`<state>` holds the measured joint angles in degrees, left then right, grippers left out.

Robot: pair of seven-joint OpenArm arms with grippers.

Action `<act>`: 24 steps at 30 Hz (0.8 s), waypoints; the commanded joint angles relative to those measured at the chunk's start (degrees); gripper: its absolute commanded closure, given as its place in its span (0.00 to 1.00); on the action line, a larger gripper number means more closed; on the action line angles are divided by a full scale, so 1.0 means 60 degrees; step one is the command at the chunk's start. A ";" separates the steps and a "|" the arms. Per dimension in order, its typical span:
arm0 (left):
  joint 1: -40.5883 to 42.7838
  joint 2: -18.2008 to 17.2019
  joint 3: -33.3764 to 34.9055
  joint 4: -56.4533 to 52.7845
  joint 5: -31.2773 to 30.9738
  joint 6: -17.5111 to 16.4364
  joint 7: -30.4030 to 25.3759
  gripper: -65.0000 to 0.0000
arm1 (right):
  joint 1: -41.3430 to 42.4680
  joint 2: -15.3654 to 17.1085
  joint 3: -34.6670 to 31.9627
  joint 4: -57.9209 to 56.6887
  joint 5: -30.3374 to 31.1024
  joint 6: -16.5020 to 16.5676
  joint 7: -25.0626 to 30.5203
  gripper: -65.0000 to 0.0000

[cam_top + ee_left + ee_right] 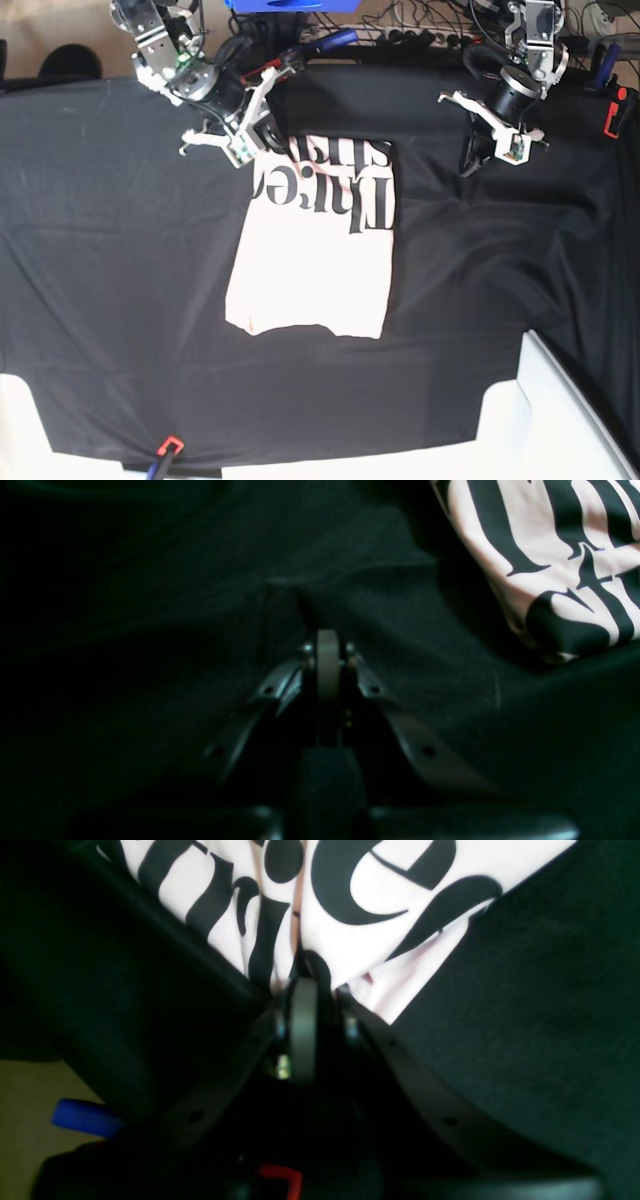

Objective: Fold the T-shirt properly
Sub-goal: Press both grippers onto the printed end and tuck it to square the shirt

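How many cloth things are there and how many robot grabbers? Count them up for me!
Pink T-shirt: 1
Big black cloth: 1
Robot grippers: 2, the right gripper slightly open at the T-shirt and the left gripper shut on nothing
Total: 4

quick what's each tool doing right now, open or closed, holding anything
Left tool: closed, empty, over the black cloth.
Right tool: slightly open, empty, at the T-shirt's edge.

black cloth (120, 250) covers the tabletop, wrinkled | blue bin (290, 5) at far edge | red clamp (612, 120) far right | red-and-blue clamp (165, 448) near left | white panels (545, 420) near right
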<state>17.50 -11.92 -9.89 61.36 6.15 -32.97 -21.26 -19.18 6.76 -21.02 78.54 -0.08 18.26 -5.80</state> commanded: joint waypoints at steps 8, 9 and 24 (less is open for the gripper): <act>-0.0066 -0.0130 -0.0059 0.0154 -0.0139 0.0008 -0.0274 1.00 | -0.0078 0.0067 0.0067 0.1290 0.0093 -0.0003 -0.0154 0.45; -0.0125 -0.0130 -0.0059 0.0154 -0.0139 0.0008 -0.0274 1.00 | -0.0063 0.0067 0.0081 0.1290 0.0093 -0.0018 -0.0139 0.46; -0.0081 0.1115 0.0762 0.1751 -0.0124 0.0008 -0.0260 1.00 | 0.0361 0.0008 0.0536 0.1290 0.0093 0.0026 -0.0183 0.85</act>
<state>16.93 -5.08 -5.13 70.91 5.98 -32.97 -21.30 -17.32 6.76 -17.76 85.27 -0.01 18.28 -8.49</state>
